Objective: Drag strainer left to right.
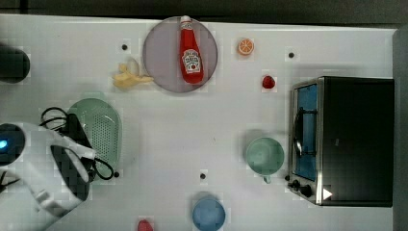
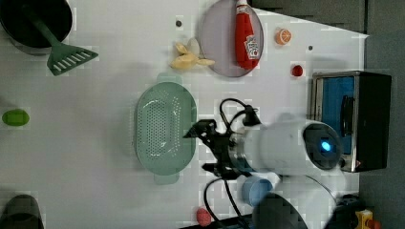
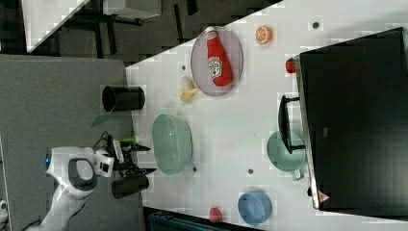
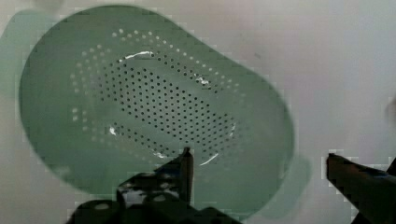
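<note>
strainer (image 1: 98,131): the pale green oval basket sits on the white table (image 1: 192,139) at the top view's left, long axis running near to far, well apart from the other dishes; it rests flat on its base, so a push or a hooked finger on the rim should slide it rather than tip it, in my judgement

gripper (image 2: 206,148): in the left view it hangs just beside the strainer's rim on the left view's right; the jaws stand wide apart, close to their full spread, and hold nothing; in the wrist view one finger (image 4: 183,170) lies over the basket's inner slope and the other is outside the wall, so the jaws look set to straddle the rim

why the wide opening: a spread like this clears the thick plastic wall on both sides; I take it as the approach before a pinch on the rim

path: the table to the top view's right of the strainer is bare up to the green cup (image 1: 264,155), which stands just in front of the toaster oven (image 1: 344,139); the drag has room only as far as that cup

bystanders: grey plate (image 1: 161,67) with ketchup bottle (image 1: 191,50) at the top view's far side, banana peel (image 1: 129,77) beside it, blue bowl (image 1: 209,213) at the near edge; all lie off a straight left-to-right line

progress: strainer not yet gripped; drag not begun
</note>
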Action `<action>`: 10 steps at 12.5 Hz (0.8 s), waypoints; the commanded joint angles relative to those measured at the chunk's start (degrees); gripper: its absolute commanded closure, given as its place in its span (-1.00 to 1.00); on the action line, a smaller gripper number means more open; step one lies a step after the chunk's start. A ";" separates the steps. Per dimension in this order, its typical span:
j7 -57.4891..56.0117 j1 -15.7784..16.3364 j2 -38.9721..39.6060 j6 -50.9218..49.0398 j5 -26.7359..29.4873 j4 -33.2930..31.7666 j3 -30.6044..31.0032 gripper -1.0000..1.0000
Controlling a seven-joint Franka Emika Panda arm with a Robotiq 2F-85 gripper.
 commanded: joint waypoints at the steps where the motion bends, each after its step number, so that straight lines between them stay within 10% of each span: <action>1: 15.46 -1.04 5.48 5.03 -2.89 0.95 -1.32 -1.00; 10: 18.41 2.14 19.76 20.11 -9.47 1.02 -8.48 -1.00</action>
